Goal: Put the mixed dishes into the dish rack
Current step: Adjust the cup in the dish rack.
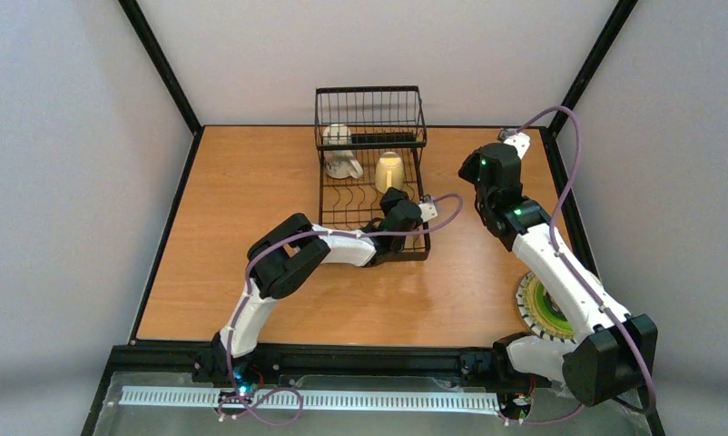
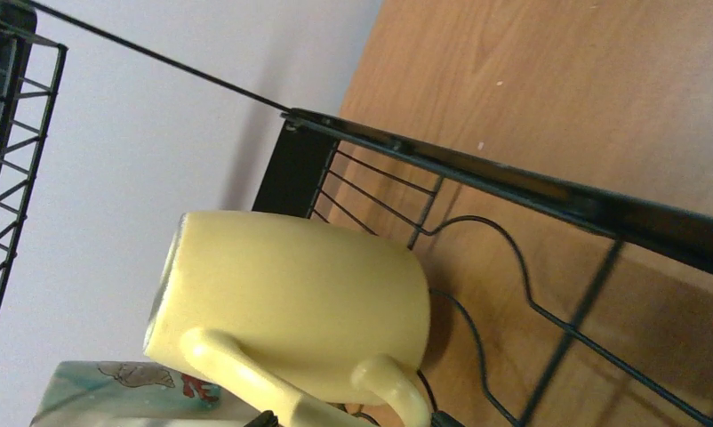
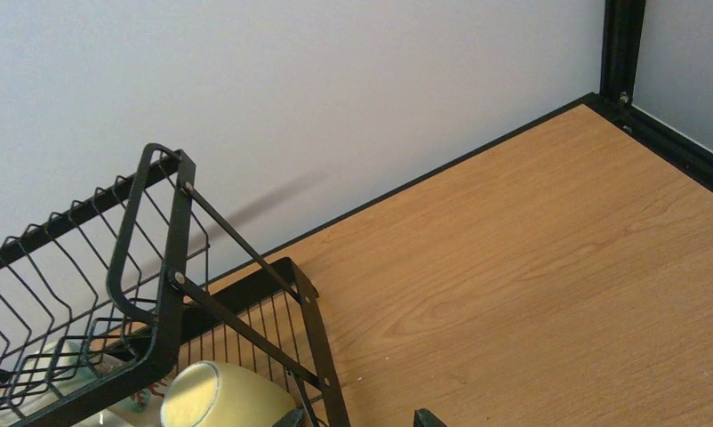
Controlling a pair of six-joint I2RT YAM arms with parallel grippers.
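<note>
Two mugs [image 1: 342, 156] sit in the dish rack [image 1: 369, 92], upper centre, left claw [image 1: 395, 198] spread wide beside the cream-yellow mug [image 1: 389, 171]; plates [image 1: 533, 305] stacked lower right likely come next for the parted, empty right claw [image 3: 357, 420].

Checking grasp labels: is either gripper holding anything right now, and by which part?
Nothing is held. Left gripper open beside the cream-yellow mug in the dish rack; right gripper open, empty.

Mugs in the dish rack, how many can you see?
2. The white mug stands at the left of the dish rack, the cream-yellow mug just right of it; the left arm may hide more.
</note>
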